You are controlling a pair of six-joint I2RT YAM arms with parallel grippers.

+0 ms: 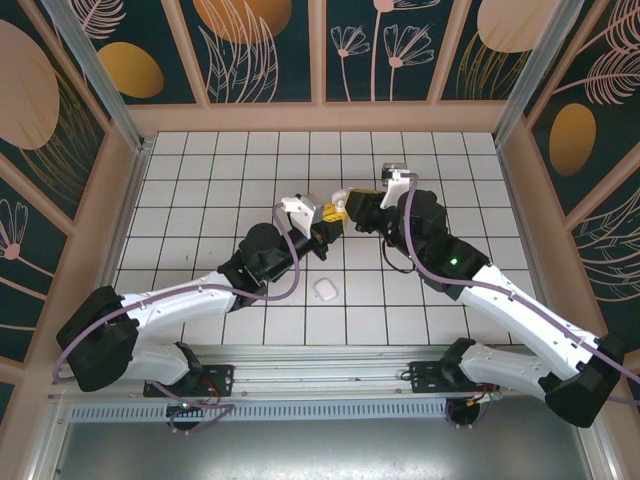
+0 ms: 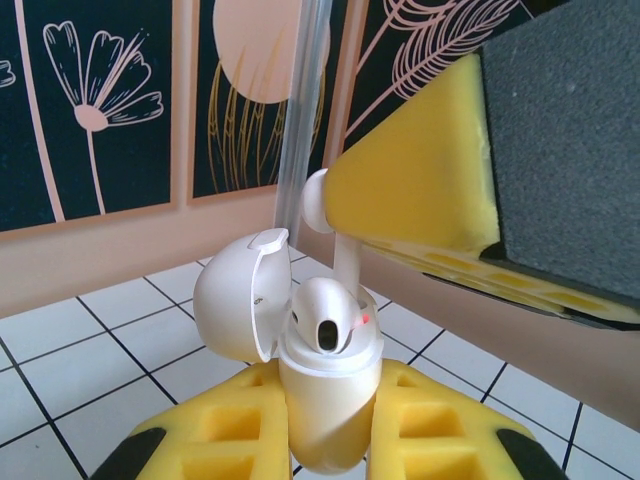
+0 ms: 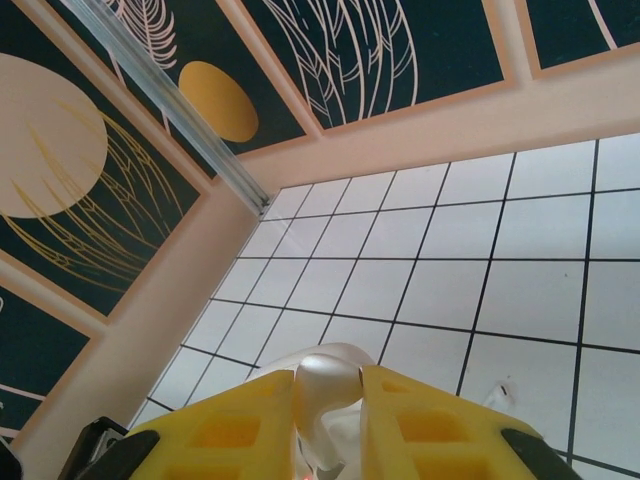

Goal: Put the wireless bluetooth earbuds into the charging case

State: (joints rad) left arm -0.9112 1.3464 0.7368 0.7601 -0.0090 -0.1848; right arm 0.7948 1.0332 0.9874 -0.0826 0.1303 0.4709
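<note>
Yellow fingers (image 2: 230,430) of the left hand (image 2: 325,425) are clenched on the open case (image 2: 325,400), which stands upright between them. Its lid (image 2: 232,297) hangs back to one side. The case's lower body is sunk between the fingers and ends just above the bottom edge of the left wrist view.

One earbud (image 2: 330,318) sits in the case, a red dot glowing beside it. A second earbud (image 2: 313,200) hangs just above the left hand with its stem pointing down at the case. The right hand (image 3: 328,410) pinches it. Part of its head is hidden behind that hand's yellow pad, and the tip of its stem disappears behind the seated earbud, so I cannot tell whether it touches the case. In the right wrist view its lower part is buried between the fingers.

That makes two earbuds and two cases. The second case (image 1: 323,289) lies closed on the table (image 1: 200,180), apart from both hands, on the side toward the arm bases. From overhead the two hands meet above the table, and only a little white of the open case or earbuds shows between them.
</note>
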